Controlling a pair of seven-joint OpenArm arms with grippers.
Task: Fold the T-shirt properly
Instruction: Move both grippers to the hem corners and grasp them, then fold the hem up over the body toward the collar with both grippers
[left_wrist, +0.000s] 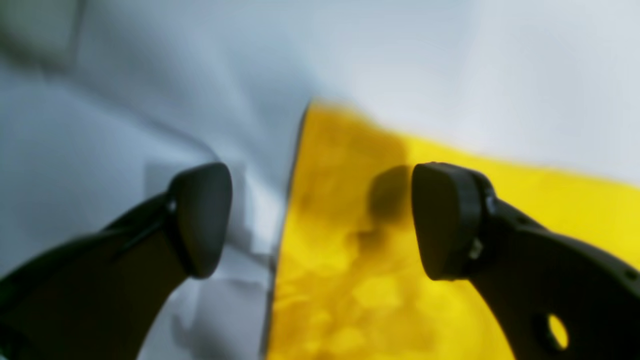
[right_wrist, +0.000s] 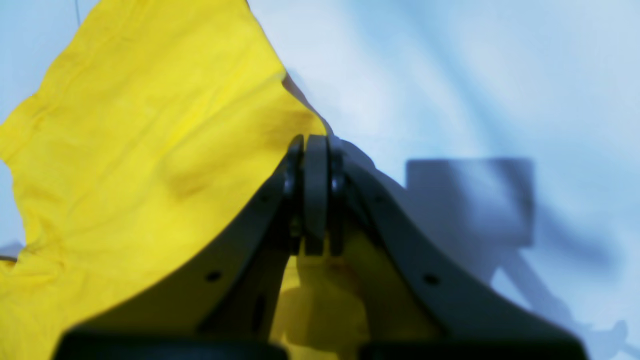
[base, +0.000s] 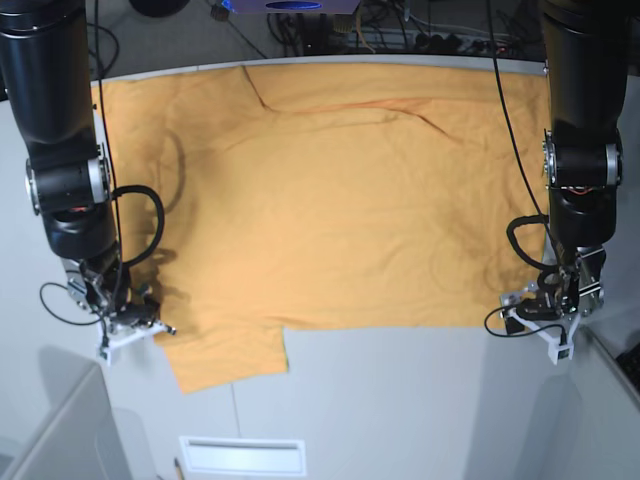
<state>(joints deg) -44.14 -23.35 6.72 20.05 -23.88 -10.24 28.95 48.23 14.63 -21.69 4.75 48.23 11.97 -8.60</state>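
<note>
Folding underway: right claw (right_wrist: 316, 142) pinches T-shirt (base: 330, 220) edge, left claw (left_wrist: 322, 220) spread over T-shirt corner; next, grip there.

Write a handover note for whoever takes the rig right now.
Left claw: open over a corner of the shirt, gripping nothing.
Right claw: shut, apparently pinching the shirt's edge.
Shirt: spread wide between the arms, a flap jutting out near the right claw.
Done: right-side grip, it seems; no neat folded shape yet.
Left: likely grip the left corner, then fold and tidy.
</note>
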